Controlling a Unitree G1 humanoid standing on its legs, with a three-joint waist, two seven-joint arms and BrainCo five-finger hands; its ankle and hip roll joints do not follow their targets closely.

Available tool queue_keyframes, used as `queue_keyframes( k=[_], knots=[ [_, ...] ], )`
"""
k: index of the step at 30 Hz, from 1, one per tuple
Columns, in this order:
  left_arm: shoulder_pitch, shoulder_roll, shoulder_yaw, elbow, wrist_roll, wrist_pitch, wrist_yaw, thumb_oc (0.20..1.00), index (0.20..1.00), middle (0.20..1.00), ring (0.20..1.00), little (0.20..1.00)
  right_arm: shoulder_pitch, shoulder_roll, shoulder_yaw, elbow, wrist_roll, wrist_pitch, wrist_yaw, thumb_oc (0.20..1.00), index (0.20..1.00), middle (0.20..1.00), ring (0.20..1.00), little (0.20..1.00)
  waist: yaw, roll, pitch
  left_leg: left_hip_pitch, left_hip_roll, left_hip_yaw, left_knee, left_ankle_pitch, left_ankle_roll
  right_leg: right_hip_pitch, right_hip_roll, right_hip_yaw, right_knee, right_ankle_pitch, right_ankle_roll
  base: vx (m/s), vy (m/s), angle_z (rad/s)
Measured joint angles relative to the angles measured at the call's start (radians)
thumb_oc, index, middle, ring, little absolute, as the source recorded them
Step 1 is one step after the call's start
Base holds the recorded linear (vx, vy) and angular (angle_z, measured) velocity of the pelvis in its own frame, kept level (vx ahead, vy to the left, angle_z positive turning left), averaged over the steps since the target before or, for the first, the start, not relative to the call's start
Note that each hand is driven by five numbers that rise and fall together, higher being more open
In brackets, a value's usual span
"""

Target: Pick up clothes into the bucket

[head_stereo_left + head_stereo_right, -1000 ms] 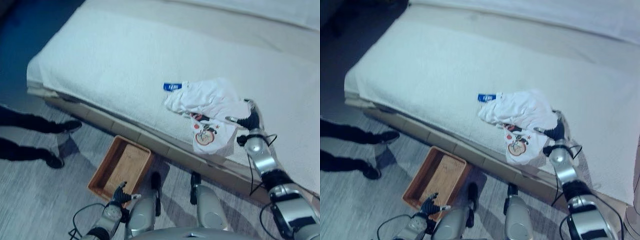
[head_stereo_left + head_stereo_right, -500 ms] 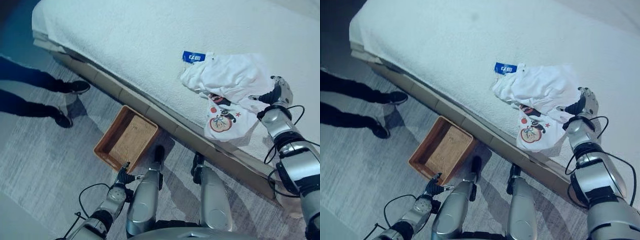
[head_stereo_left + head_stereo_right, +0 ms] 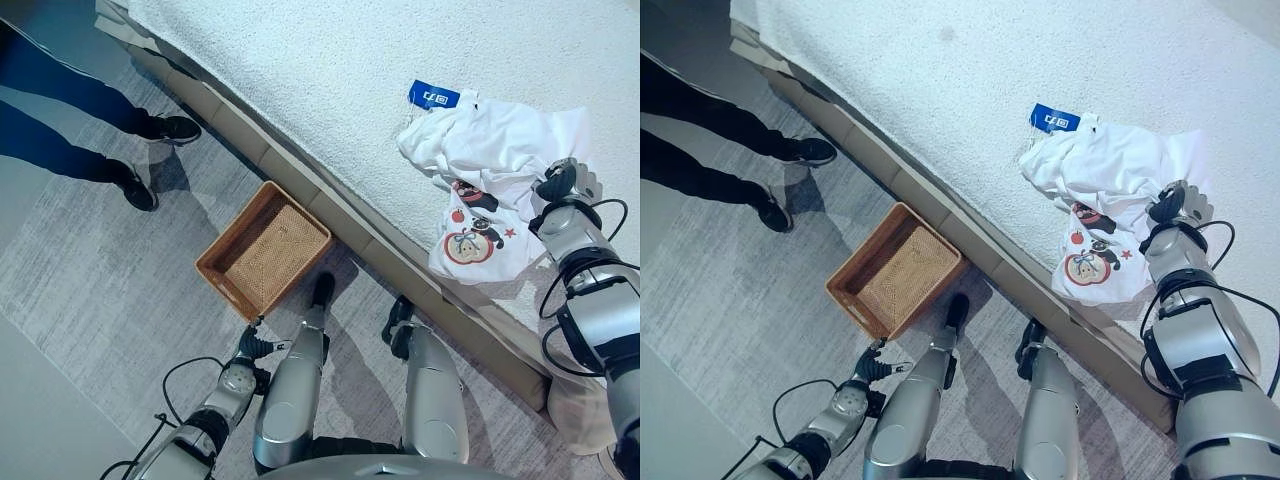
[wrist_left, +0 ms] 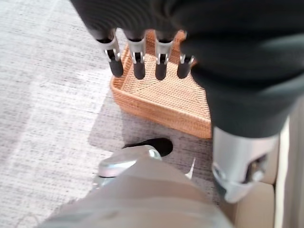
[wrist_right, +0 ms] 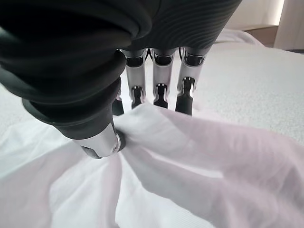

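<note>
A: Where's the clothing?

B: A white garment with a cartoon print lies crumpled on the bed, at about two o'clock in the head view, its printed end lying near the bed edge. A blue tag lies at its twelve o'clock side.

A: And the bucket?

B: A woven basket on the floor, at about nine o'clock from the garment and well apart from it, just beside the bed base. It looks empty.

A: What could go wrong?

B: The right robot hand has its fingers bent down into the cloth with the thumb against a fold, so I judge it is pinching only one ridge. A thin pinch could slip when lifted, or the trailing printed end could drag on the bed edge and pull free. The carry to the basket also passes the robot's own legs, so cloth could snag there. A person's legs stand near the basket at ten o'clock, which I'd watch.

A: The arm poses?

B: The right arm reaches out over the bed, wrist at the garment's three o'clock edge. The left robot hand hangs low near the floor, fingers straight and spread, holding nothing, pointing toward the basket.
</note>
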Motion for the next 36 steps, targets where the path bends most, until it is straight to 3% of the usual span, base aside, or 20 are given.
queue_keyframes(
  k=[9,16,20,21,23,27,31,36],
  knots=[
    [-0.024,-0.032,-0.020,-0.008,-0.001,-0.004,0.000,1.000,1.000,1.000,1.000,1.000,-0.024,-0.030,0.015,-0.083,0.001,-0.008,-0.002,0.200,0.200,0.200,0.200,0.200,-0.014,-0.010,0.003,0.062,0.004,0.031,-0.005,0.001,0.003,0.067,0.013,0.027,-0.052,0.032,0.013,0.00,0.064,-0.11],
    [-0.008,-0.017,0.033,0.030,0.008,-0.002,-0.005,1.000,1.000,1.000,1.000,1.000,-0.126,-0.126,0.018,-0.265,0.009,-0.018,-0.008,0.200,0.200,0.200,0.200,0.200,-0.049,-0.048,-0.003,0.147,0.032,0.114,-0.021,-0.013,0.019,0.152,0.065,0.105,-0.175,0.094,0.039,0.06,0.056,-0.38],
    [0.058,0.022,0.085,0.046,0.010,0.009,-0.015,1.000,1.000,1.000,1.000,1.000,-0.148,-0.196,0.017,-0.387,0.009,-0.028,-0.030,0.200,0.200,0.200,0.200,0.200,-0.057,-0.096,-0.060,0.222,0.050,0.177,-0.048,-0.029,0.026,0.218,0.088,0.152,-0.260,0.133,0.053,0.06,0.031,-0.48],
    [0.080,0.038,0.091,0.047,0.011,0.016,-0.016,1.000,1.000,1.000,1.000,1.000,-0.147,-0.226,0.016,-0.402,0.009,-0.028,-0.037,0.200,0.200,0.200,0.200,0.200,-0.068,-0.113,-0.105,0.227,0.052,0.187,-0.061,-0.030,0.025,0.225,0.092,0.156,-0.285,0.144,0.055,0.10,0.033,-0.21],
    [0.086,0.043,0.110,0.069,0.023,0.023,-0.025,1.000,1.000,1.000,1.000,1.000,-0.150,-0.263,0.014,-0.421,0.009,-0.025,-0.043,0.200,0.200,0.200,0.200,0.200,-0.081,-0.125,-0.131,0.257,0.057,0.203,-0.076,-0.032,0.022,0.256,0.108,0.173,-0.320,0.168,0.049,0.12,0.036,-0.30],
    [0.148,0.043,0.160,0.080,0.049,0.037,-0.038,1.000,1.000,1.000,1.000,1.000,-0.153,-0.310,0.012,-0.542,0.001,-0.029,-0.054,0.200,0.200,0.200,0.200,0.200,-0.083,-0.128,-0.208,0.342,0.067,0.252,-0.111,-0.047,0.024,0.345,0.119,0.205,-0.410,0.196,0.058,0.09,0.005,-0.33],
    [0.188,0.034,0.164,0.081,0.050,0.046,-0.045,1.000,1.000,1.000,1.000,1.000,-0.146,-0.331,-0.016,-0.605,0.000,-0.029,-0.068,0.200,0.200,0.200,0.200,0.200,-0.108,-0.130,-0.271,0.390,0.076,0.275,-0.137,-0.054,0.022,0.400,0.130,0.214,-0.464,0.209,0.061,0.08,-0.011,-0.11],
    [0.212,0.017,0.162,0.080,0.062,0.063,-0.047,1.000,1.000,1.000,1.000,1.000,-0.141,-0.359,-0.055,-0.635,0.000,-0.029,-0.093,0.200,0.200,0.200,0.200,0.200,-0.110,-0.127,-0.333,0.435,0.084,0.281,-0.169,-0.057,0.020,0.453,0.143,0.221,-0.526,0.228,0.062,0.07,-0.001,-0.07]
  ],
)
